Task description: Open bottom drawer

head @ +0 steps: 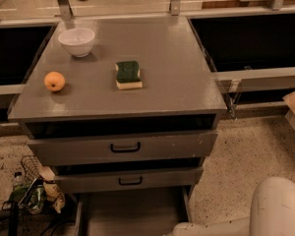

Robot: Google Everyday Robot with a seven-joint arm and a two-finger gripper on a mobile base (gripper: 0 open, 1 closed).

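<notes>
A square grey bench (172,73) with three drawers fills the middle of the camera view. On its top, a small white bowl (76,41) sits near the far left corner. A round orange fruit (54,81) lies nearer the front left edge, and a green-topped yellow sponge (128,74) rests around the centre, well apart from both. Below the top, the tallest grey drawer front (177,145) carries a black rectangular pull handle (125,147), with a dark gap above it. Under that is the mid-height grey drawer front (162,179) with its smaller black handle (130,181). The grey bottom drawer (132,213) stands drawn out beneath the other two. Its bare floor and side walls show, while its front and handle are cut off by the lower edge. A white robot arm (280,205) rounds up at the lower right, and one link reaches left along the bottom edge beside the drawer's right wall. The pincer lies beyond that edge, out of sight and shut, so I cannot tell whether it is holding anything. A wire basket of clutter (34,191) sits on the speckled floor (246,156) to the left of the bench.
</notes>
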